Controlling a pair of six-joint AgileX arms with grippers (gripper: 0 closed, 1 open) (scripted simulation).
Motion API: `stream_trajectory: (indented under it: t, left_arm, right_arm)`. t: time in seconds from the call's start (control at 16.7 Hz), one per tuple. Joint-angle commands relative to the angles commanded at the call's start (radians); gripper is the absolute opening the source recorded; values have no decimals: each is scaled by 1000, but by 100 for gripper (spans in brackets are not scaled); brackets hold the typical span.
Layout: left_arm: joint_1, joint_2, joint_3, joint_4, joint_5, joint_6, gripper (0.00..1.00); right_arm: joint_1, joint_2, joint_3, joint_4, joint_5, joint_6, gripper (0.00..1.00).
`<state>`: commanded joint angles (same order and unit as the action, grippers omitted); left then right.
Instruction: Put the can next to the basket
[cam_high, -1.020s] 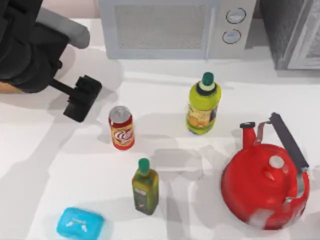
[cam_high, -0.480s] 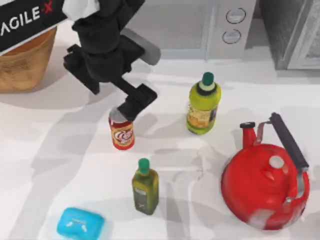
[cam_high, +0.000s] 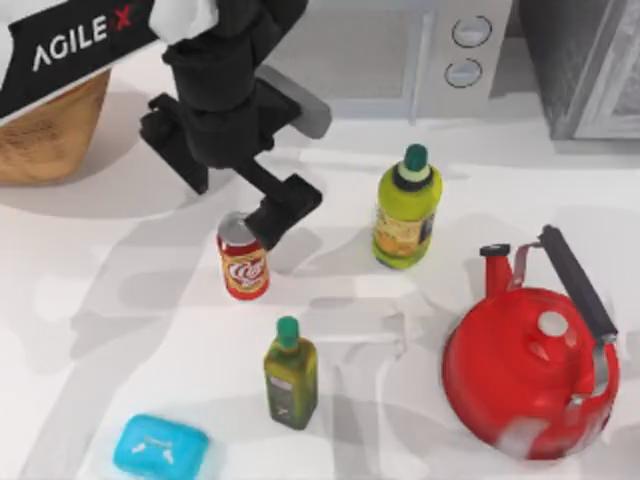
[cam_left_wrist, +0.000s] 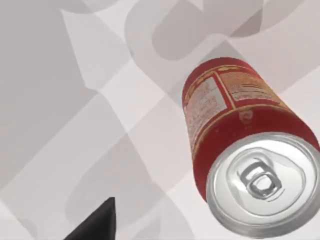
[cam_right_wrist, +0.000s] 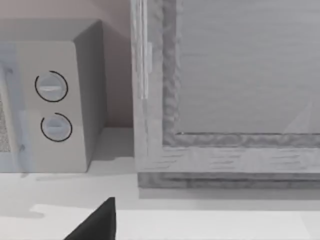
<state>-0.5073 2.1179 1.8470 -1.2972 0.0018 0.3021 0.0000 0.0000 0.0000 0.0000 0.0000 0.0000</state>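
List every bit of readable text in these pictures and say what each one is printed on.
"AGILE X": white letters with a red X on the black left arm in the top view.
The can: its round logo and the print on its side in the left wrist view are too blurred to read.
The bottle labels: too small to read.
The microwave dials: no readable marks.

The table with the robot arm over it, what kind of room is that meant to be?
Probably a kitchen counter, in a rendered scene: a microwave stands at the back, a red kettle sits at the right, and bottles and a soda can stand on the white table.
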Motion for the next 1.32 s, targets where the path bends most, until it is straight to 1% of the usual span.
stream_trajectory:
  t: [0.12, 0.42, 0.72, 1.32]
  left_arm:
    - [-2, 6, -35, 38, 0, 2, 100]
    - [-2, 32, -165, 199, 0, 2, 100]
    - [-3, 36, -180, 215, 0, 2, 100]
    - [-3, 36, -180, 215, 0, 2, 25]
  right_arm:
    - [0, 0, 0, 0, 0, 0, 100]
    - [0, 0, 0, 0, 0, 0, 100]
    - [0, 0, 0, 0, 0, 0, 100]
    - [0, 0, 0, 0, 0, 0, 100]
